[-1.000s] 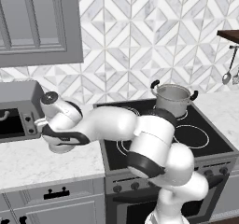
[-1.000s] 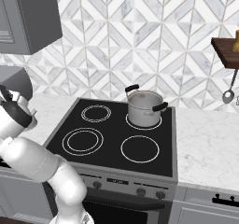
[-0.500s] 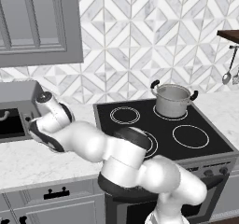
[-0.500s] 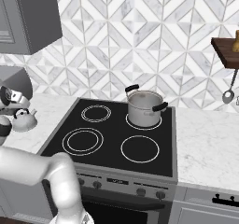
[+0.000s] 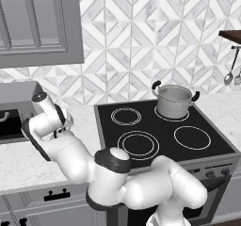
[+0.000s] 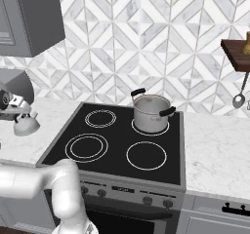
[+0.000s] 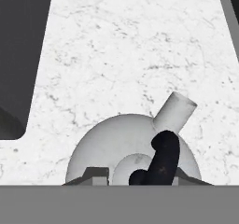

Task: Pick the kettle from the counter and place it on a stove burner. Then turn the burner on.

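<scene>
Small squat silvery-white kettle (image 7: 133, 148) with black arched handle (image 7: 158, 160) sits on white marble bench (image 7: 130, 55), left of black glass cooktop (image 6: 117, 140). Gripper (image 6: 17, 110) directly above kettle; fingers' spread: cannot tell. Steel pot (image 6: 151, 112) on far right burner.

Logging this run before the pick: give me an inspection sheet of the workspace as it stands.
Surface: white marble counter left of the black cooktop.
Job's things: kettle sits on the counter, close under the hand; large double-ring burner is bare.
Clutter: steel pot on the back right ring.
Gripper: gripper is right above the kettle; in the hand view its tips flank the black handle; whether it is shut cannot be told.
Cables: nothing seen.
Surroundings: tiled backsplash, grey cabinet, ladle hanging under a shelf.
</scene>
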